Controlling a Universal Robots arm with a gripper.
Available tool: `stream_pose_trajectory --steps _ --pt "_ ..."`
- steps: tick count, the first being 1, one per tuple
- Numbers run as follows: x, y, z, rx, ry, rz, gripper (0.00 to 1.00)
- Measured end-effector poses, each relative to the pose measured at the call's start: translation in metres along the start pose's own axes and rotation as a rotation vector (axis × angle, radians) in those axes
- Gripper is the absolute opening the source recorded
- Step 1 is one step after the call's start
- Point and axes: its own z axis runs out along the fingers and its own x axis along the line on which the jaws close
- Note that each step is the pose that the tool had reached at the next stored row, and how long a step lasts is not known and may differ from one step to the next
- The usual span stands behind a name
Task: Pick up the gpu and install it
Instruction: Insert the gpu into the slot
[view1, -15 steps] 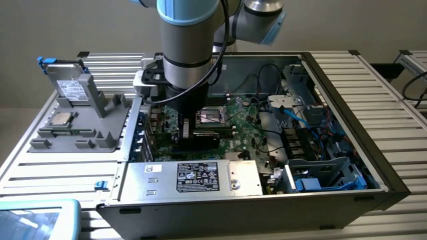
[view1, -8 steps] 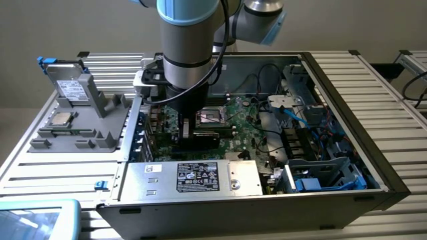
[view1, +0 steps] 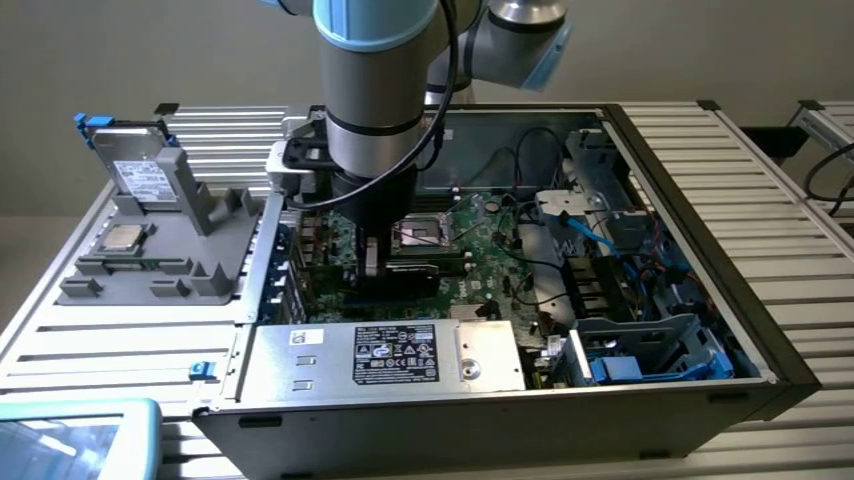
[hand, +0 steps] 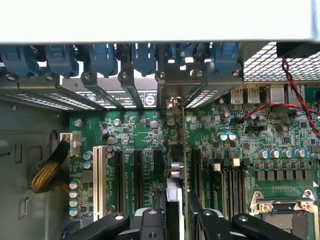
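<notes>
Gripper (hand: 176, 212) opening around the gpu (hand: 175, 150), fingers letting go of the card's upper edge on both sides; card stands on edge, running from the gripper up to its silvery bracket at the case's rear slot openings; we judge the install step is in hand, pickup done. In the exterior view the arm (view1: 380, 90) reaches straight down into the open computer case (view1: 694, 240), gripper (view1: 378, 265) low over the motherboard (view1: 494, 265), just beside the empty processor socket (view1: 424, 235). We read the card as sitting in or right at an expansion slot (hand: 136, 177); whether the edge connector is fully seated we cannot tell. Seating calls for straight downward pressure with the bracket lined up to the rear opening; any tilt risks jamming. Writing: power supply (view1: 387, 352) carries a black label with certification marks, text too small to read; board silkscreen beside the slots is not legible either. Grey holder (view1: 160, 230) outside the case, on the exterior view's left, has a small square silver processor chip (view1: 123, 237) on it.
</notes>
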Motion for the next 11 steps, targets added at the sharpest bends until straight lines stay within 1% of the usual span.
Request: stream_pose_trajectory --steps 2,3,5,8,11 --pt "0.000 -0.0001 -0.0001 -0.0001 0.0002 0.000 0.34" --pt "0.000 -0.0001 -0.0001 -0.0001 0.0003 0.000 0.42" --pt "0.000 -0.0001 -0.0011 -0.0002 0.0005 0.000 0.42" --pt "0.000 0.0005 -0.0109 -0.0002 0.0003 0.000 0.42" --pt "0.000 0.0007 -0.0132 0.0000 0.0000 0.000 0.42"
